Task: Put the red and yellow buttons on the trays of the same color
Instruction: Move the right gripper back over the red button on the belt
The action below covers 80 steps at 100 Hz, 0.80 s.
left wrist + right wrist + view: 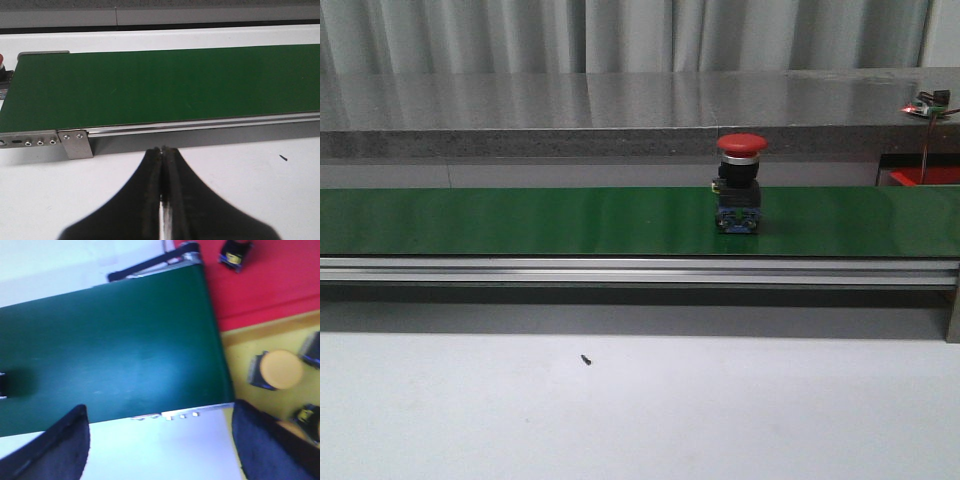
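Note:
A red button [740, 183] with a mushroom cap on a black and blue body stands upright on the green belt [520, 220]. In the right wrist view a red tray [280, 285] lies beside a yellow tray [240, 352] past the belt's end. A yellow button [281, 370] lies on the yellow tray, with dark pieces [312, 350] near it. A dark button body [235, 252] lies on the red tray. My right gripper [160, 409] is open and empty, above the table at the belt's end. My left gripper [163, 150] is shut and empty before the belt's near rail.
The belt's aluminium rail [620, 268] runs along its front edge. A small dark screw [586, 359] lies on the white table. A grey stone counter [620, 110] stands behind the belt. A corner of the red tray [925, 177] shows at the far right.

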Tool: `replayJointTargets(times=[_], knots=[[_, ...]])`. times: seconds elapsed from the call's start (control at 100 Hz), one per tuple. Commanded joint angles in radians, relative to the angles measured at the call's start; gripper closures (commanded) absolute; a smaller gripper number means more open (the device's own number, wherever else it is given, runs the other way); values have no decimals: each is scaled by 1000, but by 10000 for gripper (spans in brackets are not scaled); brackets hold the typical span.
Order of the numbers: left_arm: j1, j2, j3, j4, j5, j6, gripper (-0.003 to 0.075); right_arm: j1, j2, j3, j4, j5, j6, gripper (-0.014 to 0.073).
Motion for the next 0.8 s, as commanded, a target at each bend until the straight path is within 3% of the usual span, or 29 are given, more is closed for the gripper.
replayJointTargets(times=[0.0, 0.4, 0.79], knots=[[-10, 1, -29, -22, -66, -2, 740, 56, -4, -68, 11, -25, 10, -1], [-10, 1, -29, -22, -66, -2, 740, 257, 161, -285, 12, 118, 103, 1], [-10, 1, -29, -22, -66, -2, 740, 322, 348, -471, 11, 258, 121, 1]])
